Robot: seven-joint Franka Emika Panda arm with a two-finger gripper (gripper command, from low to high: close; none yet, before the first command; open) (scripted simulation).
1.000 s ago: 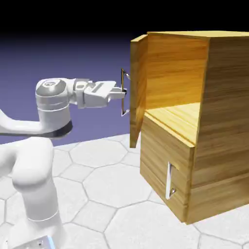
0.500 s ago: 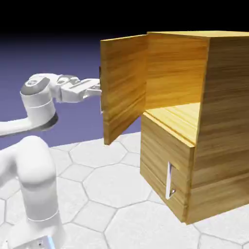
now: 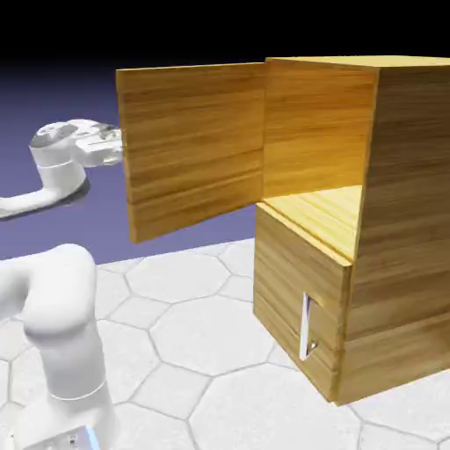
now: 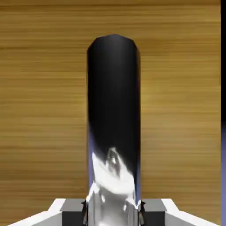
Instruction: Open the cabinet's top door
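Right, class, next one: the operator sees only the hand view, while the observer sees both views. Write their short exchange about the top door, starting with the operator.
Operator: I see the gripper closed on the bar handle, with wood behind it. Is the top door open?
Observer: Yes, it stands swung wide out from the cabinet, joined at one upright edge.
Operator: And the lower door, is that open too?
Observer: No, that one is closed, flush with the cabinet's front.
Operator: Then the door looks open enough to me; letting go of the handle might be next.
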